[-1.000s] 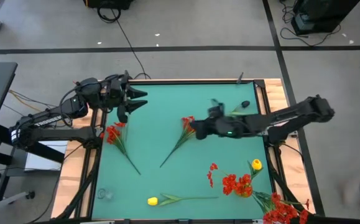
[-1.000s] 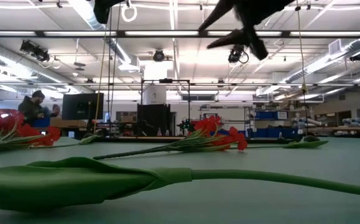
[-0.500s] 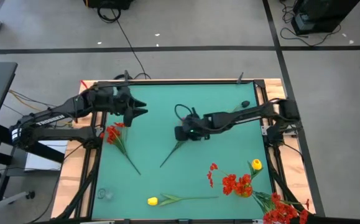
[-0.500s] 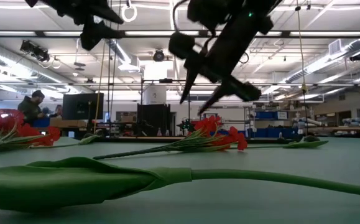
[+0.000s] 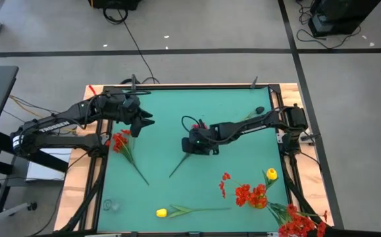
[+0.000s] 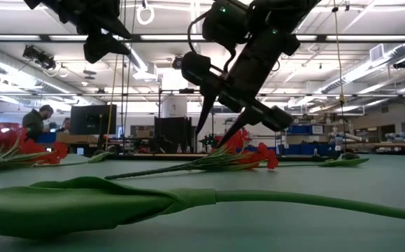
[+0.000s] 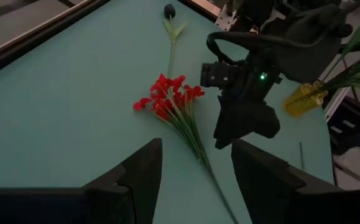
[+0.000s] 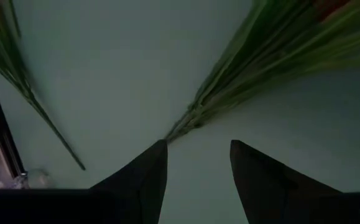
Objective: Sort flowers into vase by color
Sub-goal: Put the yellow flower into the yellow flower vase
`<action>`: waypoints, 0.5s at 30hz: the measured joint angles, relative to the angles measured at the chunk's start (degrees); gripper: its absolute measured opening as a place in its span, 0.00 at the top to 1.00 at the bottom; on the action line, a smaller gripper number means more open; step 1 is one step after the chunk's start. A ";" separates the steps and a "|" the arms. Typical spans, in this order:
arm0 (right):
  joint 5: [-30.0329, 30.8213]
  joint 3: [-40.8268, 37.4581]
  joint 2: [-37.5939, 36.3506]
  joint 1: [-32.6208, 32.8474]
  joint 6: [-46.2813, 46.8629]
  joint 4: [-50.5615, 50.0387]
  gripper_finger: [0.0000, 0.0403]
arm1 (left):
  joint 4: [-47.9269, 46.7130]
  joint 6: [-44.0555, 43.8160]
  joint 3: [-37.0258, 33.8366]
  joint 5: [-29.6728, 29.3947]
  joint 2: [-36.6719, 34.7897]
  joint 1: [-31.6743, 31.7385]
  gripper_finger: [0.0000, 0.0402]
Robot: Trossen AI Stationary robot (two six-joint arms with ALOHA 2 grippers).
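I had my right gripper (image 5: 191, 144) set at the centre of the high view, directly over the red-bloom stem (image 5: 182, 160) that lay slanting down toward the lower left. Its fingers stood parted and held nothing; in the right wrist view the two dark fingers straddled the point where the green stalks bunched together, which I judged the sensible place to pinch, since the blooms would crush and the thin tail would slip. In the low view the fingertips (image 6: 207, 114) pointed down just above the red blooms, not yet touching the green mat (image 5: 243, 171).

My left gripper (image 5: 139, 119) hung at the upper left of the mat, fingers apart and empty, just above a second red stem (image 5: 124, 148) lying near the left edge. I kept it clear there so the two arms would not cross.

The other flowers were where a reach could find them: a yellow tulip (image 5: 162, 212) at the bottom centre with its stalk running right, and red blooms (image 5: 251, 195) with another yellow head (image 5: 271, 174) standing in a yellow vase at the lower right. A small clear vessel (image 5: 109, 205) showed at the lower left corner; whether it was another vase, I could not tell. Some red and yellow flowers already stood in the yellow vase.
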 joint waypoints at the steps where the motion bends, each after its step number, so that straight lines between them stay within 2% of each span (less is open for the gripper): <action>1: -0.47 0.00 0.00 0.00 -0.20 0.09 0.55 | -0.25 0.12 0.00 0.00 0.00 -0.02 0.50; 9: -6.11 -0.02 -1.49 0.81 -6.12 -0.30 0.55 | -2.79 1.91 0.00 0.02 1.65 -1.96 0.50; 12: -5.31 0.00 -3.93 0.90 -6.60 -1.18 0.55 | -3.90 2.49 -0.07 0.07 4.19 -5.19 0.50; 15: -1.19 0.00 -7.94 0.71 -7.20 -4.13 0.55 | -3.13 2.46 -0.07 0.08 6.76 -9.25 0.50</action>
